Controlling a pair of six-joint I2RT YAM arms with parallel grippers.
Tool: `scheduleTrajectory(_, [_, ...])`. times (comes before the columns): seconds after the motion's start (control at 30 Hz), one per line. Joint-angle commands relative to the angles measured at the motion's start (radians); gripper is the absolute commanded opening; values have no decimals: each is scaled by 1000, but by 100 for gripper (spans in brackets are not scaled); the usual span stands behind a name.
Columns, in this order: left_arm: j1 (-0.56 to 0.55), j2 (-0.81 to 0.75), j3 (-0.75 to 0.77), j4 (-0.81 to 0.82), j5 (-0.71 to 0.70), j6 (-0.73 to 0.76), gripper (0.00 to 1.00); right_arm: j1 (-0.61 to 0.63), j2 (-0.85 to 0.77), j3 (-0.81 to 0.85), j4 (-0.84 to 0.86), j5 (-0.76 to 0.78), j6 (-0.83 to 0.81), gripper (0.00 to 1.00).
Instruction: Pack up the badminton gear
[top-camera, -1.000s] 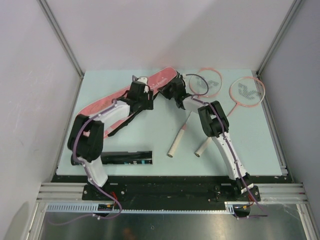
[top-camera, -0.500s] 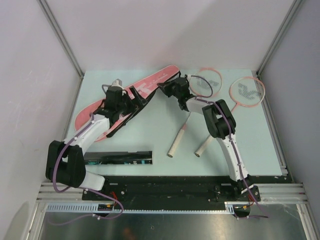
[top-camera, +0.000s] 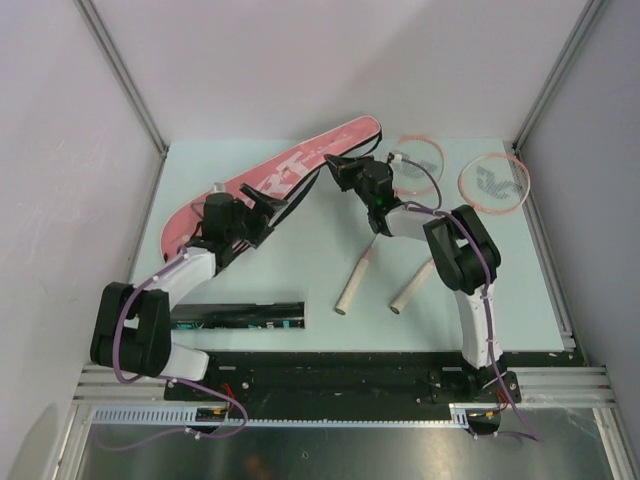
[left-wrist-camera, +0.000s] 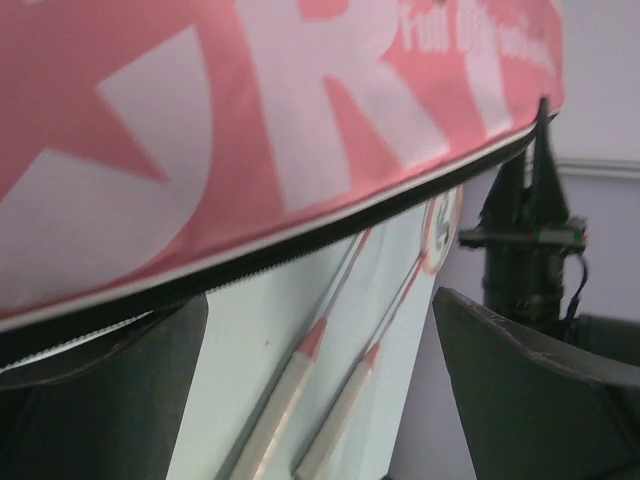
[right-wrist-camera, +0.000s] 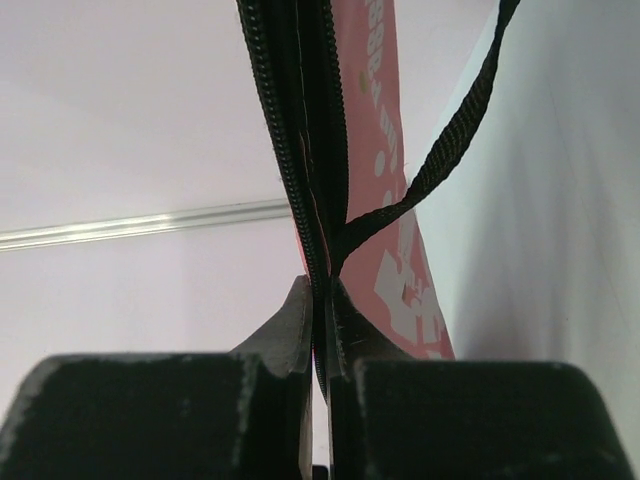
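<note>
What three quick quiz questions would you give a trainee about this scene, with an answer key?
1. True or false: both rackets are already inside the bag.
2. Fill in: the black tube lies near the base of the ___ arm.
3. What is the right end effector clamping? A) a racket handle B) the bag's zipper edge C) the tube

Key: 1. False; they lie on the table. 2. Left. 3. B.
</note>
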Motion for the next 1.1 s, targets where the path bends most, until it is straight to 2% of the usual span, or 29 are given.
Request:
scheduleTrajectory(0.0, [14, 48, 32, 129, -65, -106, 100, 35, -95, -53, 131, 50, 64, 0])
scheduleTrajectory(0.17, [23, 102, 84, 134, -145, -74, 100, 53, -147, -165, 156, 37, 60, 0])
scheduleTrajectory(0.23, [23, 113, 98, 134, -175, -18, 91, 52, -179, -210, 181, 20, 49, 0])
scheduleTrajectory(0.27, [24, 113, 101, 134, -183, 1, 85, 49, -193, -226, 178, 8, 44, 0])
scheduleTrajectory(0.3, [26, 113, 102, 134, -191, 37, 65, 47, -220, -266, 175, -3, 35, 0])
scheduleTrajectory(0.4, [20, 102, 119, 134, -247, 139, 37, 41, -259, -328, 158, -52, -11, 0])
scheduleTrajectory(0.47, [17, 88, 128, 134, -283, 185, 30, 32, -288, -357, 152, -95, -45, 0])
scheduleTrajectory(0.57, [12, 61, 125, 134, -322, 240, 13, 19, -308, -391, 135, -190, -90, 0])
scheduleTrajectory(0.6, [12, 54, 125, 134, -327, 259, 0, 18, -311, -400, 133, -218, -114, 0])
scheduleTrajectory(0.67, [9, 42, 131, 134, -339, 282, 0, 13, -333, -412, 109, -308, -172, 1])
scheduleTrajectory(0.77, [9, 22, 142, 129, -333, 315, 0, 6, -368, -412, -1, -448, -365, 27])
scheduleTrajectory(0.8, [9, 13, 148, 112, -333, 319, 0, 4, -385, -411, -60, -498, -490, 50])
scheduleTrajectory(0.83, [9, 13, 165, 102, -327, 320, 0, 4, -402, -406, -215, -519, -579, 58])
scheduleTrajectory(0.87, [9, 16, 176, 92, -318, 328, 0, 3, -449, -395, -296, -529, -667, 72])
scheduleTrajectory(0.9, [9, 19, 188, 65, -300, 332, 0, 9, -472, -394, -368, -564, -751, 78])
scheduleTrajectory(0.93, [9, 28, 209, 54, -289, 340, 0, 16, -492, -391, -517, -584, -917, 81])
scheduleTrajectory(1.0, [6, 30, 226, 25, -268, 371, 0, 33, -555, -359, -645, -670, -1079, 83])
scheduleTrajectory(1.03, [4, 22, 234, 17, -264, 380, 0, 64, -584, -333, -842, -637, -1238, 84])
scheduleTrajectory(1.07, [3, 16, 233, 14, -264, 400, 0, 88, -615, -285, -915, -581, -1329, 85])
